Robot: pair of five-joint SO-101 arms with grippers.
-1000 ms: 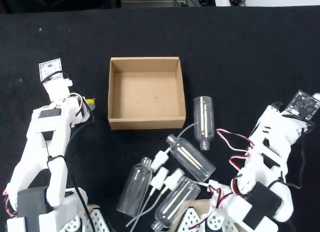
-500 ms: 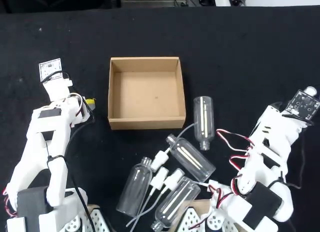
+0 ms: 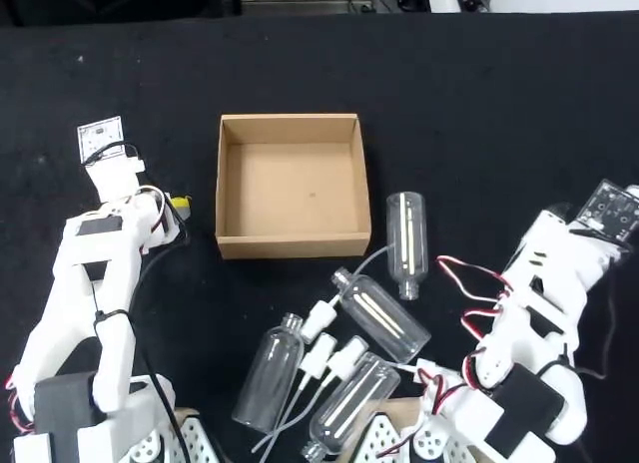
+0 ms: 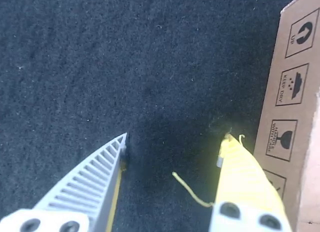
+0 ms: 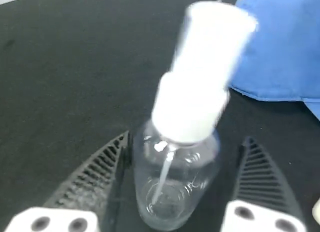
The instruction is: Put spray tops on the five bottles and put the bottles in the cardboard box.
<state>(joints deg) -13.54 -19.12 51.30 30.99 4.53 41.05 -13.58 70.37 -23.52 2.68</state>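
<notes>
- My right hand [image 5: 186, 139] stands wide around a clear bottle [image 5: 175, 192] that already wears its white spray top [image 5: 200, 82]. One finger lies just beside the glass and the other is a little apart from it, so I judge this is not a firm grip yet.
- The bottle's long axis runs upright across my hand, base toward the worktop and top away from it. Closing across the body should catch it squarely.
- Reading the high view as a clock with 12 at the far edge, four more bottles lie on the black worktop [image 3: 499, 104] at about 8 o'clock from this arm. The nearest one [image 3: 406, 241] lies along the 12 to 6 line and has no top.
- Loose spray tops [image 3: 329, 358] with their thin tubes lie among the other three bottles.
- The cardboard box [image 3: 293, 246] sits at about 9 o'clock from my right arm, well apart, mouth open upward, with nothing that I can see in it.
- My left hand [image 4: 175, 137] is farthest from the bottle, wide and holding nothing, low over the worktop just beside the box's 9 o'clock wall. The right hand is plainly the nearer one, so I judge the carry to the box is its job.
</notes>
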